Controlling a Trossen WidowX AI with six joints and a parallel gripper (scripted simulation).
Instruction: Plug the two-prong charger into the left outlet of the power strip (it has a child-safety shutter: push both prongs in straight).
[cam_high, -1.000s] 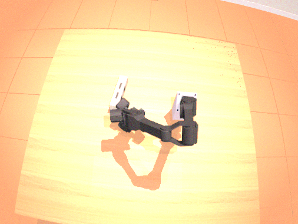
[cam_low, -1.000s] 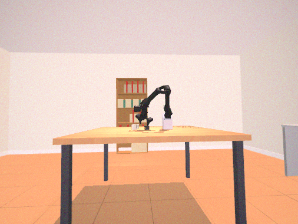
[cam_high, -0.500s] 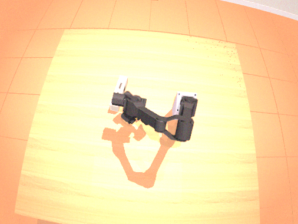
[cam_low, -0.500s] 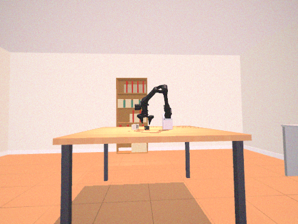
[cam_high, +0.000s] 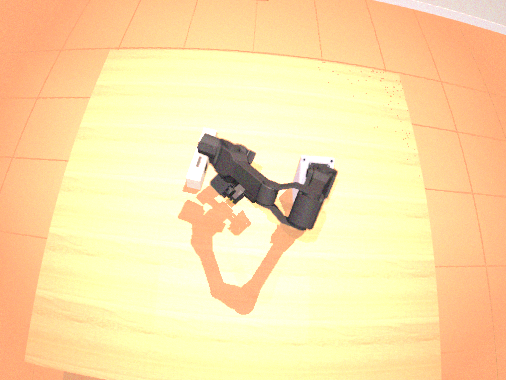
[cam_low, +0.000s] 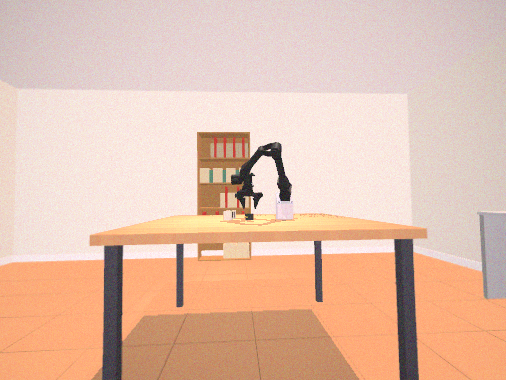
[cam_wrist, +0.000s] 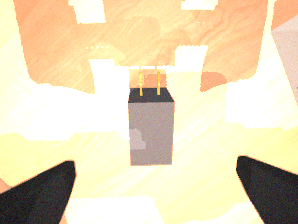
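Note:
The charger lies on the table, its body grey on top in the wrist view with a dark front face. Its two gold prongs point toward the top of that view. My gripper is open and empty, above the charger, with one finger on each side of it in the wrist view. The white power strip lies left of the charger in the exterior view and shows at the wrist view's right edge. My wrist hides part of the strip in the top view; one dark outlet shows.
The white base block of the arm stands right of the charger in the exterior view. The wooden table bears all of these, and the arm's shadow falls across it. A bookcase stands at the wall behind.

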